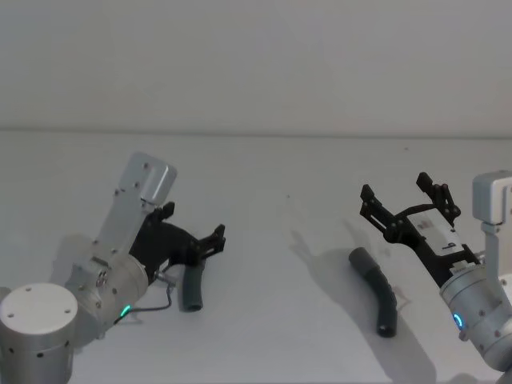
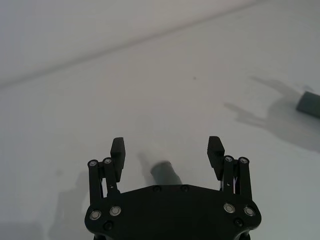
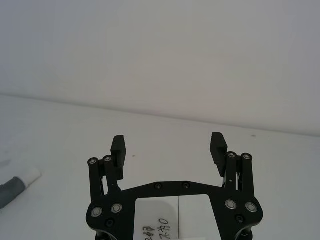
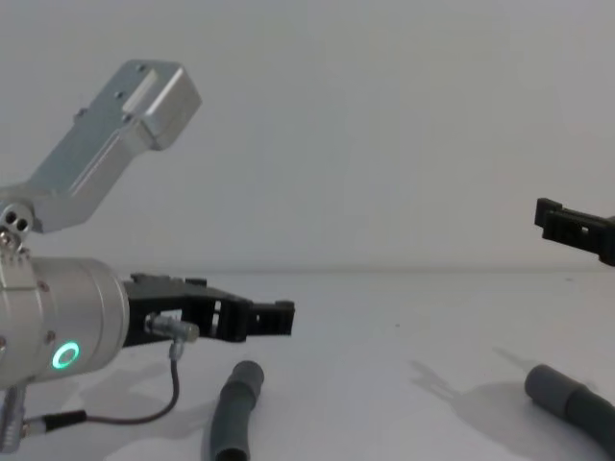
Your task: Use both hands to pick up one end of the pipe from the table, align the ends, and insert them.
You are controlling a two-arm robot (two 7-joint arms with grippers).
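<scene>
The pipe (image 1: pixel 384 304) lies in two separate pieces on the white counter (image 1: pixel 272 184), one just beneath the spread-open left gripper (image 1: pixel 214 238) and the other below the raised, equally open right gripper (image 1: pixel 394 186); it looks light and floppy, so gripping each smooth, stiffer end seems wisest.

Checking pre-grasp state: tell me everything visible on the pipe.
The pipe is a dark grey, matt hose lying on the white table; it is in two separate short pieces. The left piece sits low between the fingers of the open left gripper, ungripped. The curved right piece lies near the raised, open right gripper.
</scene>
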